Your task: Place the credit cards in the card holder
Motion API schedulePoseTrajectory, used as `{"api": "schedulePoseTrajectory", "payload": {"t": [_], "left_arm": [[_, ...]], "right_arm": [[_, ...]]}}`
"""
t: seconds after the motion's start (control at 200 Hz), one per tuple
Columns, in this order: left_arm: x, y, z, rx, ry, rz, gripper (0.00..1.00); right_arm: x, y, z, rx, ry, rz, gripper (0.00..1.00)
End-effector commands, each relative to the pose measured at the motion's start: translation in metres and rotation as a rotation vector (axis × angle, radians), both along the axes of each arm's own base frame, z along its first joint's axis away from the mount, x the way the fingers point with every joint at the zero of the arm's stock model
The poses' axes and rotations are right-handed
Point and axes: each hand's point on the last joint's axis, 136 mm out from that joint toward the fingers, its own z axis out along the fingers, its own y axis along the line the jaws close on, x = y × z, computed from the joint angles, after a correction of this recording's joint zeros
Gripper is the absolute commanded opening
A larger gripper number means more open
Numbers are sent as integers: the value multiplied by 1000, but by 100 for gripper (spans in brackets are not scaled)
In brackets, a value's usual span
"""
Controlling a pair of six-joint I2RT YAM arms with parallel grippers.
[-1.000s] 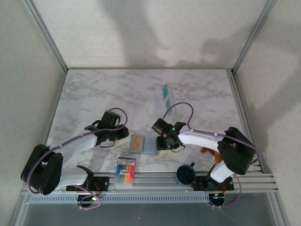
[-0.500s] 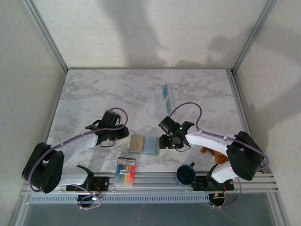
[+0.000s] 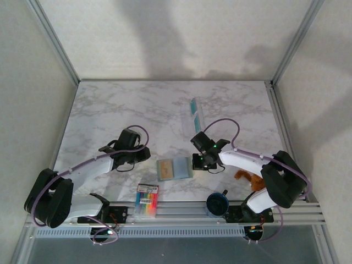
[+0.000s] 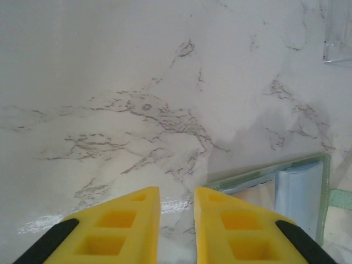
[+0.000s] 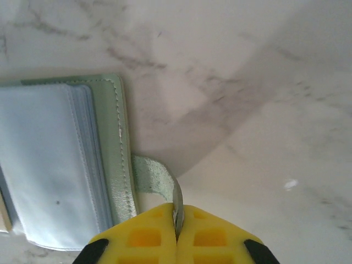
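The card holder (image 3: pixel 174 168) lies open and flat on the marble table, with a tan panel on its left and a pale blue one on its right. My right gripper (image 5: pixel 177 212) is shut on its grey-green strap (image 5: pixel 151 176), at the right edge of the card holder (image 5: pixel 60 165). The left gripper (image 4: pixel 177 192) hovers just left of the card holder (image 4: pixel 297 184), jaws a little apart with only bare table between them. In the top view the left gripper (image 3: pixel 144 155) and right gripper (image 3: pixel 199 163) flank it. A teal-blue credit card (image 3: pixel 194 108) lies in a clear sleeve farther back.
A pack of multicoloured markers (image 3: pixel 146 200) lies near the front rail, with a dark blue cup (image 3: pixel 217 203) to its right. A brown-orange object (image 3: pixel 246 177) sits under the right arm. Frame posts and walls bound the table (image 3: pixel 110 115).
The right gripper has closed on the strap and shifted right and back. The card holder has slid a little to the right with it. The left arm has hardly moved.
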Motion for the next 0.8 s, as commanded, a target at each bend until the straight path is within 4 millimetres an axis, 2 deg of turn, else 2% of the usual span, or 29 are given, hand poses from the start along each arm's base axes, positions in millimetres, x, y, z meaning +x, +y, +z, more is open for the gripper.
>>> {"api": "schedulePoseTrajectory", "payload": {"t": [0.0,0.095,0.18,0.24,0.365,0.501,0.596,0.616,0.706,0.796], "left_arm": [[0,6,4,20,-25,24,24],[2,3,7,9,-30,22,24],[5,4,11,15,-44,25,24],[6,6,12,21,-53,33,25],[10,4,16,19,-66,25,27],[10,7,19,26,-83,32,31],[10,7,21,29,-90,28,35],[10,8,21,31,-92,28,35],[8,14,22,52,-102,47,43],[6,20,24,61,-117,62,54]], "right_arm": [[-1,-8,7,-14,-15,18,8],[0,-14,15,-32,-34,12,28],[17,-26,32,-31,-88,-25,34],[33,-31,50,-7,-131,-48,40],[71,-39,91,11,-254,-78,59],[122,-47,118,-53,-353,-84,68],[157,-46,125,-104,-382,-70,75],[164,-45,126,-118,-392,-68,83],[198,-40,121,-162,-402,-52,98],[223,-30,114,-167,-387,-24,99]]}}
